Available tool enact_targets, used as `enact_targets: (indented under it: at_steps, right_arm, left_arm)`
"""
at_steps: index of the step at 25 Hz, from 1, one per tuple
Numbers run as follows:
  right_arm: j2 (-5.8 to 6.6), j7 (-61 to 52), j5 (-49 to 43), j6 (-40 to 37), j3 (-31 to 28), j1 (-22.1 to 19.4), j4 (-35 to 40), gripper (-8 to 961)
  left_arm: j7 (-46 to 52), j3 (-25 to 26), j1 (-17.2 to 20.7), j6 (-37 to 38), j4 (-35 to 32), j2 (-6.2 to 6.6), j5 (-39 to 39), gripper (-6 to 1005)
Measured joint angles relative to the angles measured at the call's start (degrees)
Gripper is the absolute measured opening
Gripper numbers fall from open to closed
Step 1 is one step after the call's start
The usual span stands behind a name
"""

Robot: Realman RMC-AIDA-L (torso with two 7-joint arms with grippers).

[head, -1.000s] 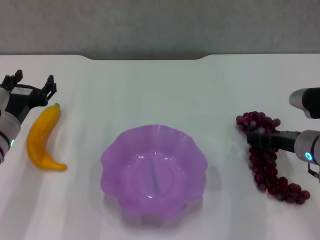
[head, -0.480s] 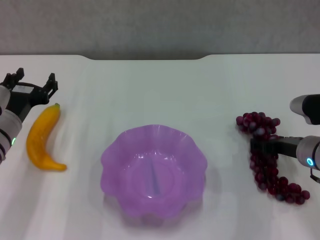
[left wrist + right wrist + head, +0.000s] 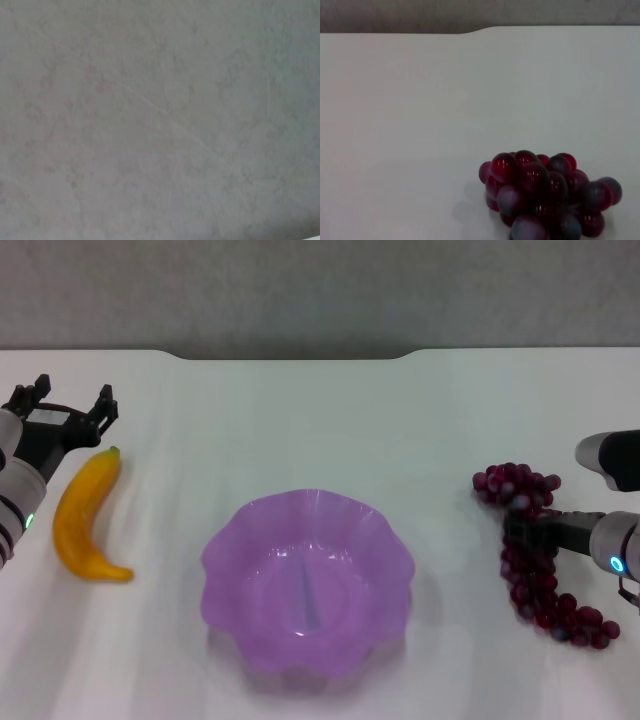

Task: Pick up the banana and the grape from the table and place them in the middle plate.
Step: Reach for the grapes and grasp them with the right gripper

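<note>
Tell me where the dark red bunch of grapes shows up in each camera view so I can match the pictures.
Head view: the dark red bunch of grapes lies on the robot's right side of the white table, under the right pincer.
Left wrist view: not in it.
Right wrist view: the bunch's end fills the lower part of the picture.
Shared landmark: the rounded notch in the table's far edge.

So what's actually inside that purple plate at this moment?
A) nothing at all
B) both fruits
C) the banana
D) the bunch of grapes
A. The middle plate holds nothing; the banana lies on the table to the robot's left of it, and the grape bunch lies on the table to its right.
</note>
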State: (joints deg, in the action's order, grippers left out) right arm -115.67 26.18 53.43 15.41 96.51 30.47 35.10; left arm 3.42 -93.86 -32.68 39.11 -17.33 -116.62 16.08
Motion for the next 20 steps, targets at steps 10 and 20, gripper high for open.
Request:
enact_targets:
  at_steps: [10, 20]
  right_arm:
    - [0.0, 0.02, 0.03, -0.82, 0.08, 0.02, -0.54, 600]
    - [0.14, 0.46, 1.3, -2.73, 2.13, -0.11, -0.8, 509]
  left_arm:
    - [0.02, -0.16, -0.02, 0.07, -0.14, -0.07, 0.0, 818]
    - [0.1, -0.7, 0.08, 0.16, -0.15, -0.09, 0.0, 818]
